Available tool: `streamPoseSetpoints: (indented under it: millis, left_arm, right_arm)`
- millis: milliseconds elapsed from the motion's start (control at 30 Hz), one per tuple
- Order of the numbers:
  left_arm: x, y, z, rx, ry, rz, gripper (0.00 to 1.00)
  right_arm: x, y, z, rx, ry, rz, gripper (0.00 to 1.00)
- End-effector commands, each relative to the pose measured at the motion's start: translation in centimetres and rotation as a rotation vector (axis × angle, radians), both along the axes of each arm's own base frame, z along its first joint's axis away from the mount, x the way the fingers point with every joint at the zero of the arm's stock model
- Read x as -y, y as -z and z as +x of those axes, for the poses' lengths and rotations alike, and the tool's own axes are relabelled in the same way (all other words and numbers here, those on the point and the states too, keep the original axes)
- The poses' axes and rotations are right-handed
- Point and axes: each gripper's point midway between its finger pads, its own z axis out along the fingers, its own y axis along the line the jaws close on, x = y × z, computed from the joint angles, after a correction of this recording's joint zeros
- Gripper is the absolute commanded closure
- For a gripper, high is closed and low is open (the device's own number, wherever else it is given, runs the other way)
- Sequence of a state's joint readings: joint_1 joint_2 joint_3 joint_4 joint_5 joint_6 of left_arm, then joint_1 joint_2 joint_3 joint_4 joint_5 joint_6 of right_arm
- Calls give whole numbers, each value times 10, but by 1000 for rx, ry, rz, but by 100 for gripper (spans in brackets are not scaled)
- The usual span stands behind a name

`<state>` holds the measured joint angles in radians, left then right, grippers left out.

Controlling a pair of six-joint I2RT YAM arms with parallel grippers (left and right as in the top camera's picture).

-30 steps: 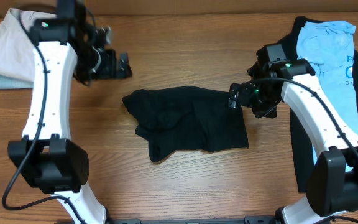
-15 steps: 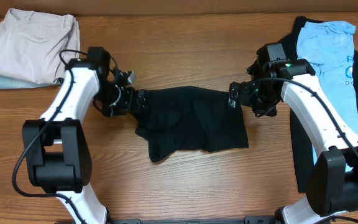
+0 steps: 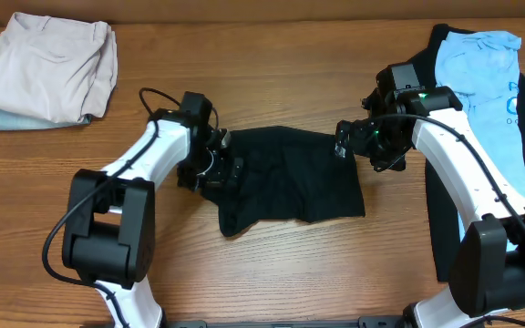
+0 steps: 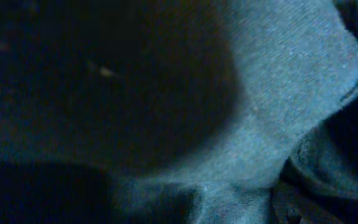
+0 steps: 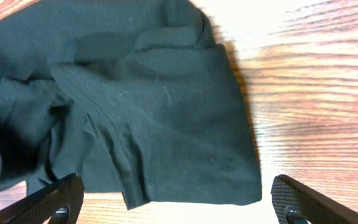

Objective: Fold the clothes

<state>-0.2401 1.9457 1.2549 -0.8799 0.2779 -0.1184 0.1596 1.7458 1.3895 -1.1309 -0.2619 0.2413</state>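
1. The black shirt [image 3: 290, 182] lies crumpled in the middle of the bench [image 3: 272, 273], closest to the robot, and its bottom edge is bunched and uneven
2. The left claw [image 3: 219, 169] is down on the shirt's left edge. Its own camera sees only dark cloth pressed close, but the claw is still open
3. The right claw [image 5: 174, 193] hangs over the shirt's right edge with its fingers [image 5: 61, 193] spread wide, holding nothing
4. I think the step now is to grab both sides and pull the shirt flat. To do it well, each claw should pinch just the edge. Then both should pull apart gently and evenly, so the wrinkles go out and the cloth does not slide
5. Further back on the right, a blue shirt [image 3: 477, 73] lies on top of a logo shirt [image 3: 445, 219]
6. Far back on the left sits a tan pile [image 3: 48, 64] of cloth
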Motion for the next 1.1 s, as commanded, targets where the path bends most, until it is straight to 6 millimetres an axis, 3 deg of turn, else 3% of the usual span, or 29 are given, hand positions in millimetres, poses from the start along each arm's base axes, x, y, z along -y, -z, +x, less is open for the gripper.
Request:
streamPoseSetpoints:
  millis: [0, 33, 133, 267, 300, 400, 533, 633, 733, 833, 1067]
  left_arm:
    - [-6, 16, -13, -44, -78, 97, 4]
    - [-5, 17, -13, -43, -84, 107, 9]
    - [-12, 18, -12, -34, -113, 159, 36]
    - [-27, 18, -7, -19, -159, 221, 90]
    - [-33, 15, -6, -17, -168, 239, 96]
    - [-60, 1, 1, -8, -198, 335, 96]
    - [-98, -39, 18, 17, -209, 488, 96]
    - [-105, -72, 31, 44, -172, 511, 96]
    - [-95, -100, 41, 77, -166, 474, 96]
    - [-66, -114, 46, 97, -138, 382, 96]
    - [15, -109, 29, 101, 30, 267, 96]
  right_arm:
    - [0, -6, 5, 24, -5, -6, 0]
    - [0, -6, 5, 24, -5, -8, 0]
    - [0, -6, 5, 24, -5, -8, 0]
    - [0, -6, 6, 26, -5, -7, 7]
    - [0, -6, 6, 27, -5, -7, 7]
    - [0, -6, 6, 28, -5, -7, 7]
    - [0, -6, 7, 34, -5, -6, 7]
    - [0, -6, 9, 40, -5, -5, 7]
    - [-1, -7, 10, 47, -5, -3, 6]
    - [-1, -7, 11, 50, -5, -3, 6]
    - [-1, -7, 11, 49, -5, -3, 5]
